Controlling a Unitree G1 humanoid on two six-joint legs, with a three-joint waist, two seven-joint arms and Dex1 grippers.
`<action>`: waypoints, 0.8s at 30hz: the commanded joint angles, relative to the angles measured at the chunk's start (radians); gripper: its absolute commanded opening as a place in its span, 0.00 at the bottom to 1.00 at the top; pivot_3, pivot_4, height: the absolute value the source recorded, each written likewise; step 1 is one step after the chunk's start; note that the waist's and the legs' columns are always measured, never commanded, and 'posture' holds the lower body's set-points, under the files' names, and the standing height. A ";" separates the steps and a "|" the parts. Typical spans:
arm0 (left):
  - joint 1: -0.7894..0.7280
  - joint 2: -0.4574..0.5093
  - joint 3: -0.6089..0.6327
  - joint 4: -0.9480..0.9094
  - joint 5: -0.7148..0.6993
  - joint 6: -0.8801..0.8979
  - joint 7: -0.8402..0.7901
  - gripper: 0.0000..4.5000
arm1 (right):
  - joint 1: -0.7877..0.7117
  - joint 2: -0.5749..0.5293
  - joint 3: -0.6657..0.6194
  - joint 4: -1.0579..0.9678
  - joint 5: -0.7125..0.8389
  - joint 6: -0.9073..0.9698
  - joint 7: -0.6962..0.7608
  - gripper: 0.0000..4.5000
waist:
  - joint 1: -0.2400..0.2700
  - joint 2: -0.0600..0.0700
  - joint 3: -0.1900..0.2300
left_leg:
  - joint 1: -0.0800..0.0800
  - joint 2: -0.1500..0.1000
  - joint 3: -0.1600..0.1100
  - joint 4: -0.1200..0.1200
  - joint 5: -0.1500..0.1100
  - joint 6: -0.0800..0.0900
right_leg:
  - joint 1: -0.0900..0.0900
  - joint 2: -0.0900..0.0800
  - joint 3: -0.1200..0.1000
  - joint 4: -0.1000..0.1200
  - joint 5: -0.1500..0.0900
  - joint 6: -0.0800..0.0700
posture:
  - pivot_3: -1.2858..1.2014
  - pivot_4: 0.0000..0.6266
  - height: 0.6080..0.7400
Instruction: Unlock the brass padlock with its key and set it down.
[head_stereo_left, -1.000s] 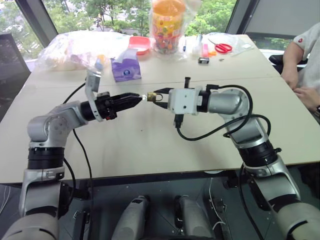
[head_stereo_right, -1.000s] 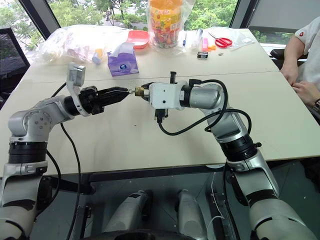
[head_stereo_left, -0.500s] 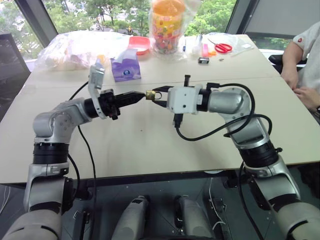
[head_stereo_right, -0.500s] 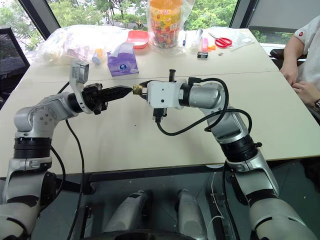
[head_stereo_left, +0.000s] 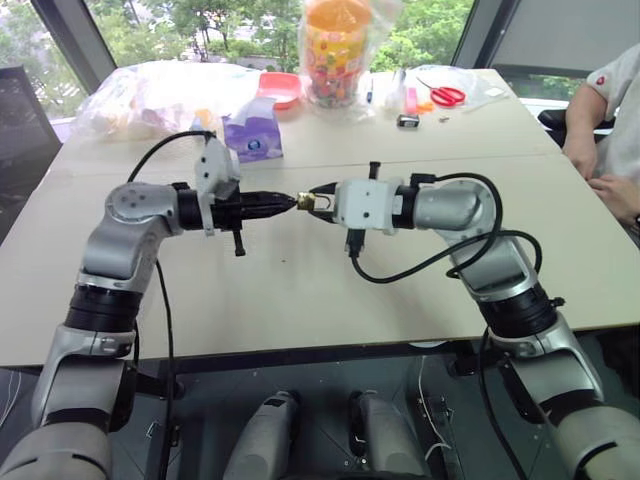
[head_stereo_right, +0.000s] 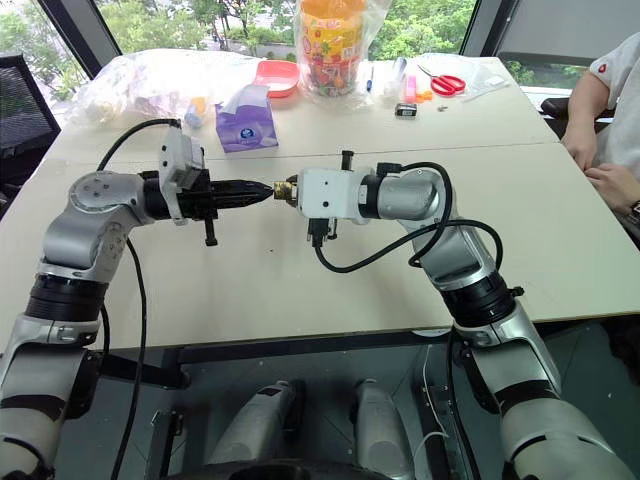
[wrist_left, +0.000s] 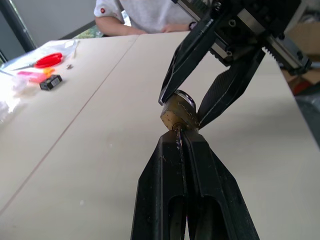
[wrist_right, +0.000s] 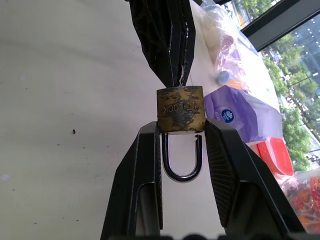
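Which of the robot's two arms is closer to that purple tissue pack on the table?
Left. The left gripper, shut on the key, hangs just in front of the tissue pack; the right gripper, clamping the padlock, sits farther toward the robot's right.

The brass padlock (wrist_right: 180, 116) carries stamped letters on its worn face, seen upside down — they look like "LOCK" with a few letters before it that cannot be made out. The purple tissue pack (wrist_right: 243, 118) bears a round blue logo — its wording is unreadable.

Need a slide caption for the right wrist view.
Right gripper clamps the brass padlock while the left gripper holds the key in it.
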 joint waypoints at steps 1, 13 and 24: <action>-0.028 0.026 0.015 0.022 -0.071 0.230 -0.010 0.01 | -0.037 0.010 -0.023 -0.063 0.046 -0.027 -0.007 0.15 | -0.001 0.000 0.000 | 0.000 0.000 0.000 0.000 0.000 0.000 | 0.000 0.000 0.000 0.000 0.000 0.000 | 0.52 0.24 1.00; -0.116 0.028 0.109 0.098 -0.236 0.544 -0.035 0.51 | -0.035 -0.002 -0.012 -0.059 0.028 -0.057 -0.022 0.15 | 0.000 0.000 0.000 | 0.000 0.000 0.000 0.000 0.000 0.001 | 0.000 0.002 -0.001 0.001 0.000 0.006 | 0.52 0.24 1.00; -0.129 0.002 0.106 0.071 -0.274 0.580 -0.089 0.51 | -0.037 -0.008 -0.006 -0.052 0.020 -0.058 -0.036 0.15 | -0.003 0.000 0.000 | 0.000 0.000 0.000 0.000 0.000 0.001 | 0.000 0.001 -0.001 0.001 0.000 0.002 | 0.52 0.24 1.00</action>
